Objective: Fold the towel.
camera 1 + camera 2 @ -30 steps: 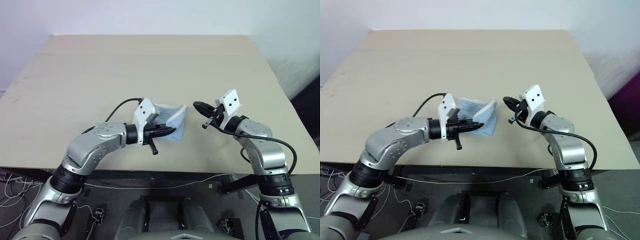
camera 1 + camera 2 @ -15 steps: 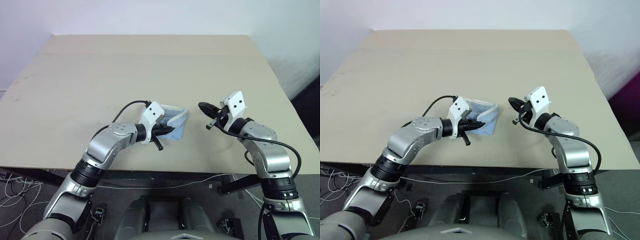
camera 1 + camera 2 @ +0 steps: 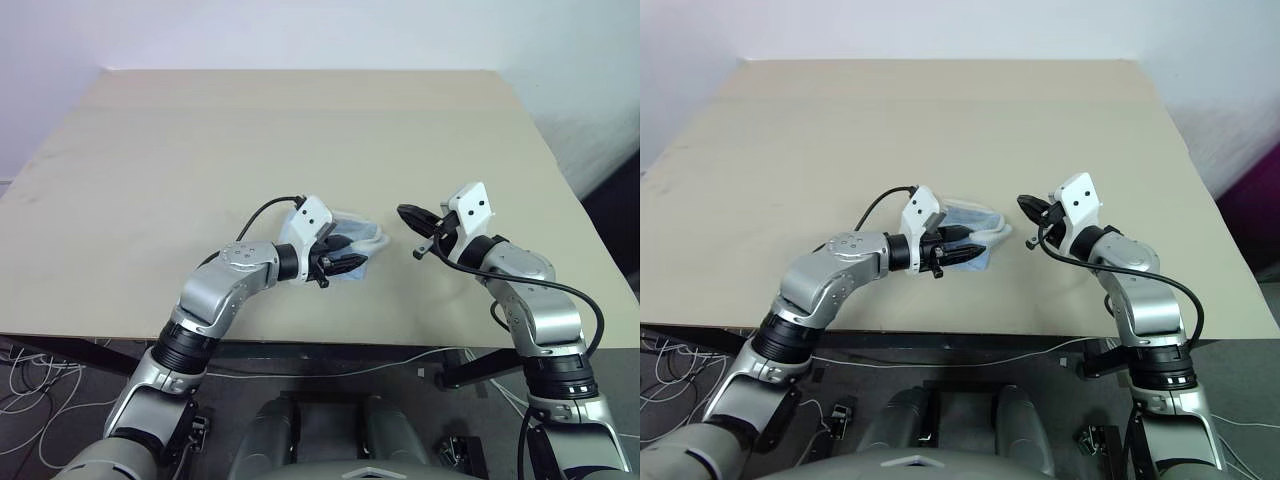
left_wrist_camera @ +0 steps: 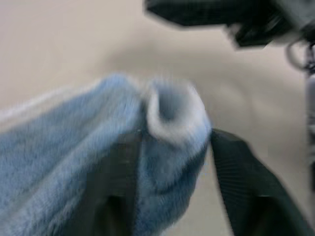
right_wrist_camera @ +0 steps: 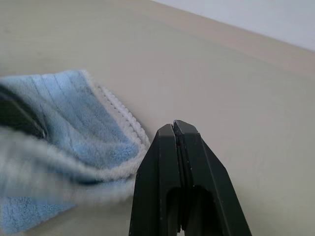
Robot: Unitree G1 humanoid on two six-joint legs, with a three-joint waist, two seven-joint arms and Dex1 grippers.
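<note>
The light blue towel [image 3: 360,240] with its white edging lies bunched in a small heap near the table's front edge. My left gripper [image 3: 350,265] sits right at its near side with the jaws open, and a rolled fold of towel [image 4: 170,110] stands between the two black fingers [image 4: 241,182]. A short way to the right of the heap, my right gripper [image 3: 405,212] hovers above the table, shut and holding nothing, its tip pointing at the towel's white-edged corner [image 5: 123,123].
The beige table [image 3: 300,130] stretches bare behind and to both sides of the towel. Its front edge runs just below both arms. Cables lie on the floor under that edge.
My left gripper's fingers have parted, and the raised towel has slumped into a lower heap. The left arm has drawn in toward the middle. The right gripper has shifted slightly to the right.
</note>
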